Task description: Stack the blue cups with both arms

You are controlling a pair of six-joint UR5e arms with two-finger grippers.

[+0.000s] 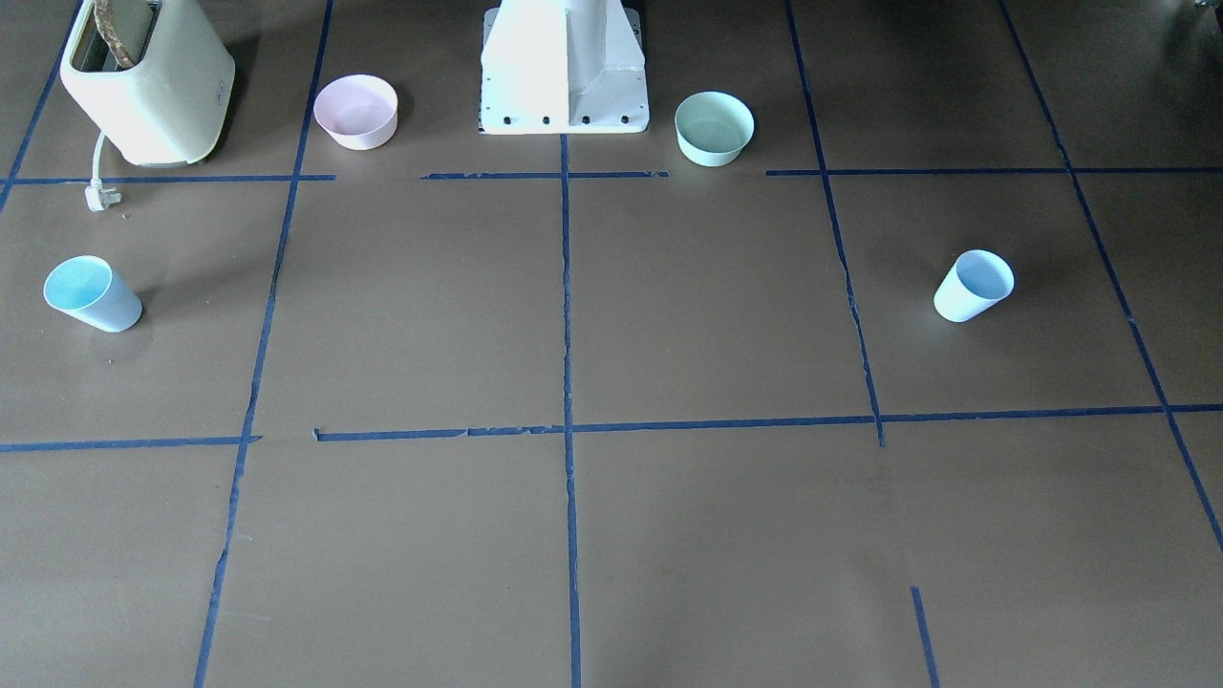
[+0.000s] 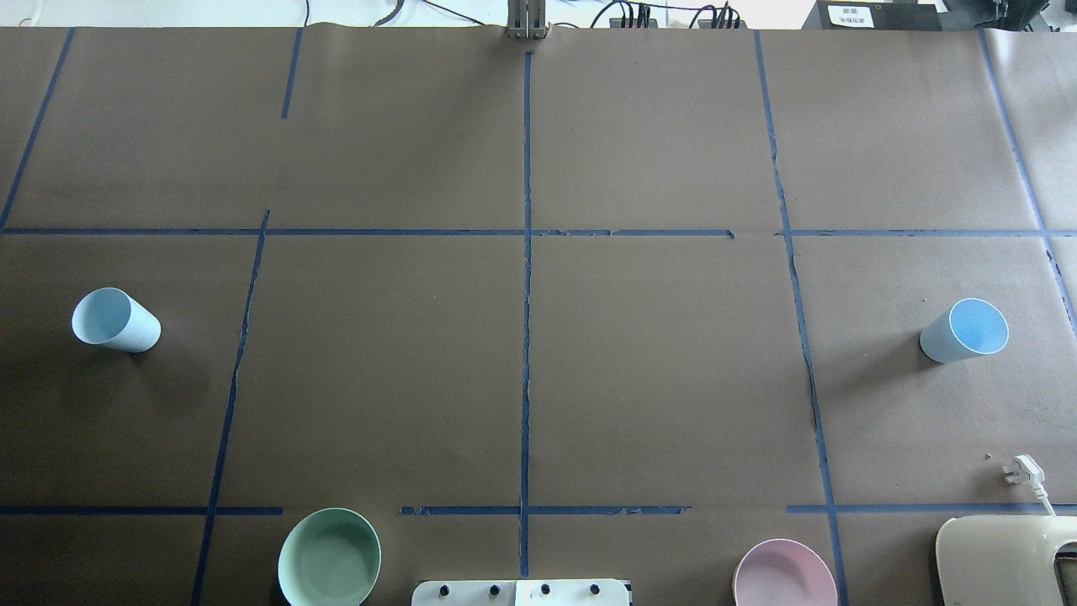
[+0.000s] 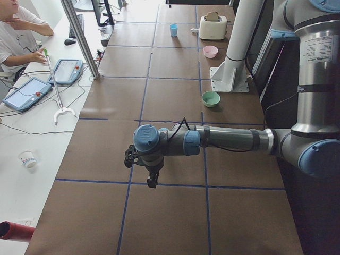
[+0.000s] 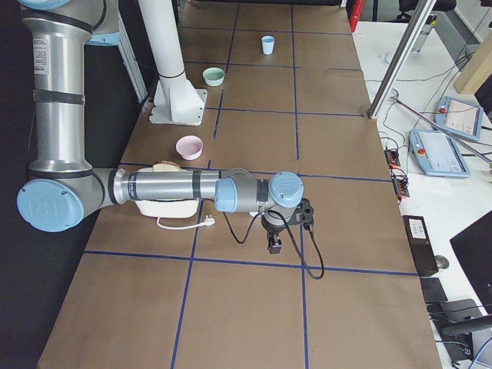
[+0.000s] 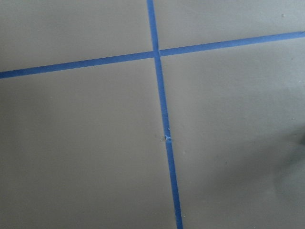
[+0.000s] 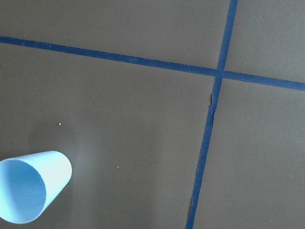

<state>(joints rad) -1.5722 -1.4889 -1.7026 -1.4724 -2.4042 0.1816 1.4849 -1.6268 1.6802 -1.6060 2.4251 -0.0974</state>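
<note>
Two blue cups stand mouth up, far apart on the brown table. One is on my left side (image 2: 115,320), also in the front view (image 1: 973,286) and far off in the exterior right view (image 4: 267,44). The other is on my right side (image 2: 965,330), also in the front view (image 1: 93,293), the exterior left view (image 3: 173,30) and at the lower left of the right wrist view (image 6: 31,191). My left gripper (image 3: 152,179) and right gripper (image 4: 274,244) hang over the table and show only in the side views. I cannot tell if they are open or shut.
A mint-green bowl (image 2: 329,557) and a pink bowl (image 2: 784,574) sit near the white pedestal (image 1: 564,86). A cream toaster (image 1: 143,91) with a loose plug (image 1: 100,196) stands on my right. A person (image 3: 16,32) sits beyond the table.
</note>
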